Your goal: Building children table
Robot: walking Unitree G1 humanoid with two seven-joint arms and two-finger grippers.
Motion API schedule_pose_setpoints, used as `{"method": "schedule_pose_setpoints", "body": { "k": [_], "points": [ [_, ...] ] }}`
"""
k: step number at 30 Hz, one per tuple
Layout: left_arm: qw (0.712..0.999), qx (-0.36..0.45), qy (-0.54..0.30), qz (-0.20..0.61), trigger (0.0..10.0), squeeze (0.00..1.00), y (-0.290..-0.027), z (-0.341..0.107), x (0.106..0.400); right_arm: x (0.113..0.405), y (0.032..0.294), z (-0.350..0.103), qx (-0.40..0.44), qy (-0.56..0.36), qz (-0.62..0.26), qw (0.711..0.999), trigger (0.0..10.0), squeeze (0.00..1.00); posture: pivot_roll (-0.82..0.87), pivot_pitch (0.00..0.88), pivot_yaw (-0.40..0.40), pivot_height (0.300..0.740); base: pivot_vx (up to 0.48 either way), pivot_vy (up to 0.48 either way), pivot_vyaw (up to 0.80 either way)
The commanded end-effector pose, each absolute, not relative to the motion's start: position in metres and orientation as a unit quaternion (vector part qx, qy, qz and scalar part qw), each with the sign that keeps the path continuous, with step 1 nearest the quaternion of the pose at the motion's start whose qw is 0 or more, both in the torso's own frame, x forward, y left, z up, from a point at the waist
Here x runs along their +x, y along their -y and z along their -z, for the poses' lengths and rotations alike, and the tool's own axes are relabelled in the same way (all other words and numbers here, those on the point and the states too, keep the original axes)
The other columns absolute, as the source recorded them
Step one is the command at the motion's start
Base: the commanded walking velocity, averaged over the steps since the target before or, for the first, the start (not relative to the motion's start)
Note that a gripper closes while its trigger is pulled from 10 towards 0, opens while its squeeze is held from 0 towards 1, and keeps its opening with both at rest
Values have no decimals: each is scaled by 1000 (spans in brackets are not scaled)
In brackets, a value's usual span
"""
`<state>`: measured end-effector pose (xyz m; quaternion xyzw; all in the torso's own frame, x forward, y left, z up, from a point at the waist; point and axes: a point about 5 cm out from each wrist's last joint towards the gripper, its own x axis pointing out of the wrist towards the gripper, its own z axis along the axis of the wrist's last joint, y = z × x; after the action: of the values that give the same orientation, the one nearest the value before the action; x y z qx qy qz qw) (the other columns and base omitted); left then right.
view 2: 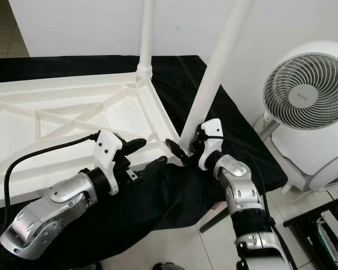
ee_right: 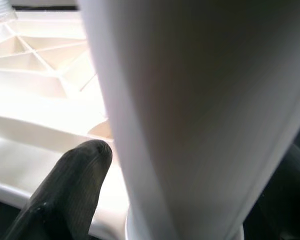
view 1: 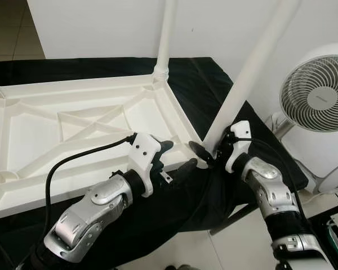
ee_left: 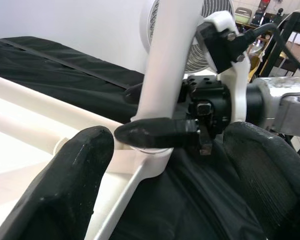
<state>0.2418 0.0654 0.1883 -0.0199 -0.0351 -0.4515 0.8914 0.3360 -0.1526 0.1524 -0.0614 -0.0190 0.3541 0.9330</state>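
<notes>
The white plastic children's tabletop [view 1: 79,129] lies upside down, its ribbed underside up, on a surface draped in black cloth [view 1: 197,79]; its left end is cut off by the edge of the head views. At the tabletop's near right corner a long white tubular leg [view 1: 245,73] stands tilted in its socket, its upper end out of frame. The right gripper [view 1: 205,153] is at the foot of this leg, its jaws open around the tube just above the corner socket; in the right wrist view the leg hides nearly everything, and one black fingertip [ee_right: 77,180] shows beside it, with the ribbed tabletop behind. The left gripper [view 1: 177,157] hovers just beside the same corner, on the side away from the right gripper, with its jaws spread and nothing between them; in the left wrist view its two black fingertips [ee_left: 75,175] frame the base of the leg. A second white leg [view 1: 164,39] stands upright at the tabletop's far right corner, also cut off at the top. Beyond the leaning leg, off the surface, stands a white round fan [view 1: 318,93] against the white wall.
</notes>
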Motion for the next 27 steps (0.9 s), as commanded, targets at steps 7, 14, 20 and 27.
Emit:
{"method": "schedule_pose_setpoints", "body": {
  "k": [7,14,20,27],
  "points": [
    [858,-11,39,511,10000,0,-62,-191,237,341,145,-145,-67,11,-386,920,0,0,117,119,-123,740,0,0,0],
    [860,-12,41,509,10000,0,-62,-191,237,342,146,-142,-64,17,-393,917,0,0,117,119,-123,740,0,0,0],
    [859,-13,40,510,10000,0,-62,-191,237,339,153,-138,-48,22,-367,929,235,0,114,119,-123,740,0,0,0],
    [856,-15,38,515,10000,0,-61,-191,236,335,157,-134,-35,18,-305,952,10000,0,101,127,-118,740,0,0,0]
  ]
}}
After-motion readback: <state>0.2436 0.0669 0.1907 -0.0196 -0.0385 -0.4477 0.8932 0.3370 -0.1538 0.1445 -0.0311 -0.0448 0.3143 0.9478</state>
